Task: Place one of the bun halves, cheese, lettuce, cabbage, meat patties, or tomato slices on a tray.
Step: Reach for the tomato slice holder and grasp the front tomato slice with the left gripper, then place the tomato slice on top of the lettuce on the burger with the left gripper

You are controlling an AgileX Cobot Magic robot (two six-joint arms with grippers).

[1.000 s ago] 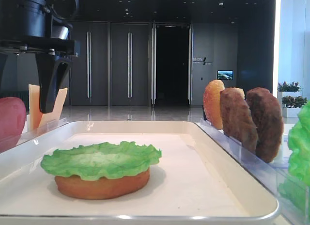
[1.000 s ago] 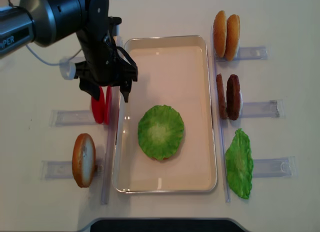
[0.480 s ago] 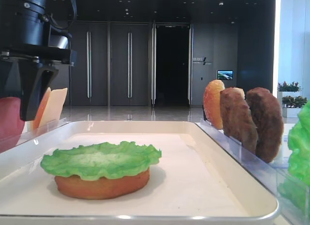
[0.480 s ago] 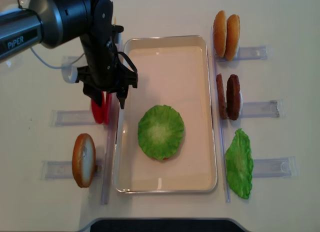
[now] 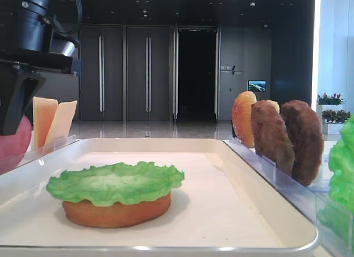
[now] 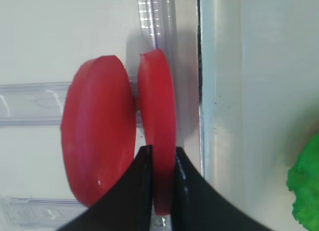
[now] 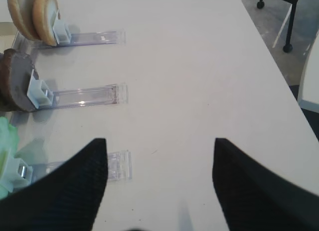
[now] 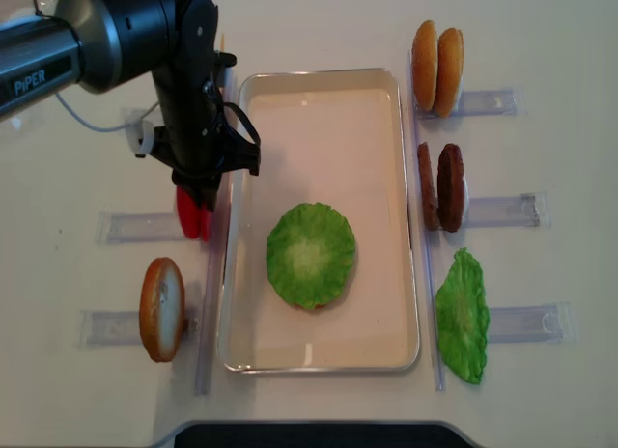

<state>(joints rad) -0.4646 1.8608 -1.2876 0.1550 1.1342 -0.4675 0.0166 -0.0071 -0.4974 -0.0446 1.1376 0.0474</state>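
Observation:
Two red tomato slices (image 6: 99,136) stand on edge in a clear rack left of the tray (image 8: 319,74). My left gripper (image 6: 163,156) is shut on the slice nearer the tray (image 6: 157,106), one finger on each face; from above, the left gripper (image 8: 203,199) covers only the back end of the tomato slices (image 8: 186,216). On the tray lies a lettuce leaf (image 8: 311,255) on top of a bun half (image 5: 116,211). My right gripper (image 7: 158,141) hangs open over bare table with nothing between its fingers.
Racks flank the tray: a bun half (image 8: 161,308) at the front left, cheese slices (image 5: 52,121) at the back left, two bun halves (image 8: 436,54), two meat patties (image 8: 441,187) and a lettuce leaf (image 8: 462,316) on the right.
The left gripper moved left and down from the tray's edge onto the tomato slices and closed on the slice nearer the tray. The right arm stayed still.

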